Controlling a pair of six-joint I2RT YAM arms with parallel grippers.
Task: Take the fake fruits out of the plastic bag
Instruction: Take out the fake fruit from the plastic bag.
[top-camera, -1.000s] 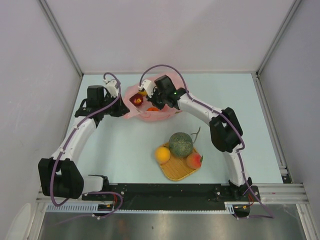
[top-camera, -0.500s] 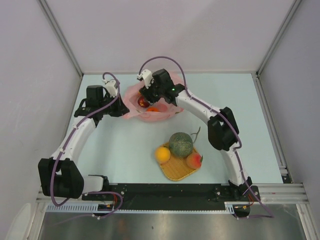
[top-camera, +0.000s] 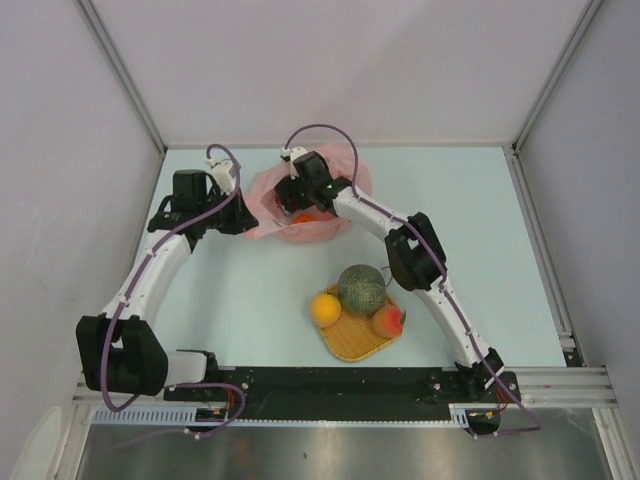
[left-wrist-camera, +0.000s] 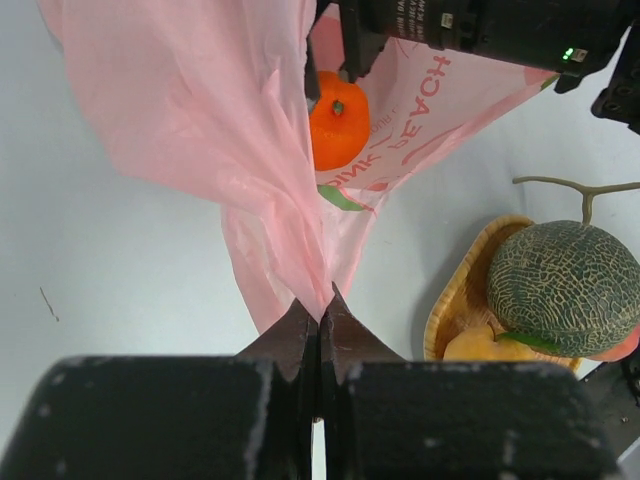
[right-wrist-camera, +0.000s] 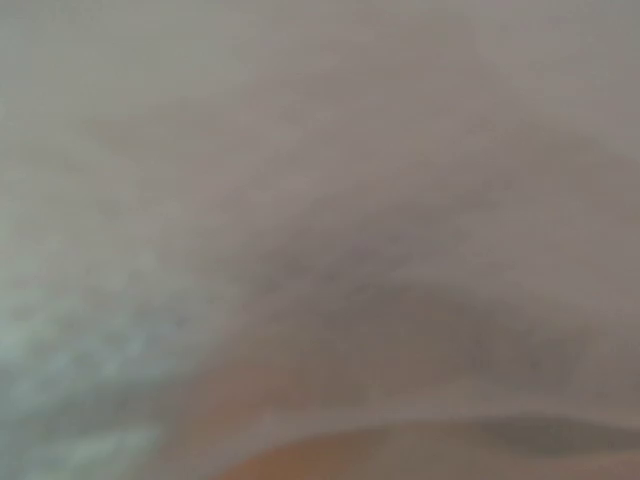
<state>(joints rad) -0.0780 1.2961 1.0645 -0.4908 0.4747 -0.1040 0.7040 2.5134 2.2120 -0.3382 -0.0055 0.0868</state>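
Right tool (top-camera: 291, 196): pushing deeper into bag (left-wrist-camera: 180, 100) than 1 s ago, elbow folding inward; grip open, anything in it hidden, cannot tell.
Left tool (left-wrist-camera: 320, 315): clenching bag edge, holding mouth open.
Orange (left-wrist-camera: 338, 120): lying inside bag, red fruit beside it likely next pick.
Melon (top-camera: 361, 289), peach (top-camera: 388, 320): sitting on mat (top-camera: 352, 347), already out.

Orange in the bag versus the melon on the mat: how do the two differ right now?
The orange is small, smooth and bright orange; the melon is far larger, green with netted skin. The orange lies inside the pink bag, which the left gripper pinches; the melon sits out on the woven mat. The melon carries a long T-shaped stalk, the orange only a small nub. Both are round.
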